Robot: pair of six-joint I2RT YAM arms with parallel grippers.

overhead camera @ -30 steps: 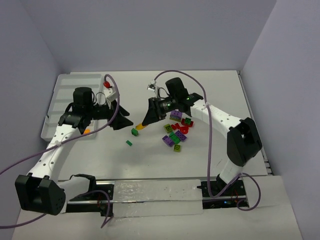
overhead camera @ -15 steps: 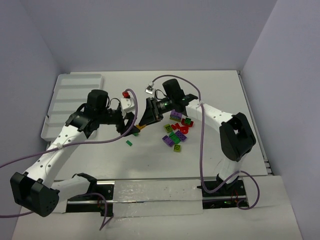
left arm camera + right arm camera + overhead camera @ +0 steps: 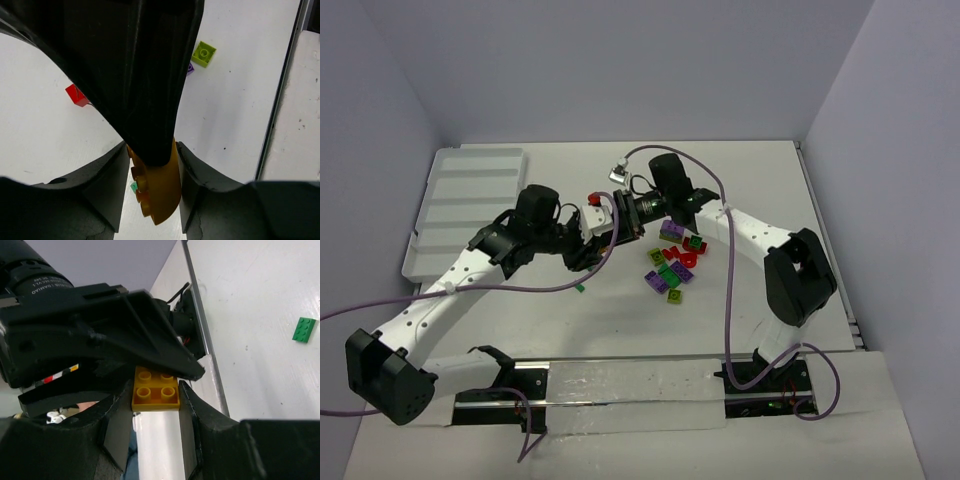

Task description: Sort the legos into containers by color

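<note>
Sitting between the fingers of the right gripper [image 3: 155,412], the orange brick [image 3: 155,390] was clamped there with its studs toward that wrist's camera, near the middle of the table [image 3: 720,320]. The left gripper [image 3: 152,175] met it head-on, jaws close on either side of the same brick; whether they pressed it I could not tell. A small green brick [image 3: 578,288] lay just beside them, the mixed pile [image 3: 672,262] lay near on the right, and the white tray [image 3: 460,200] sat well apart on the left.
</note>
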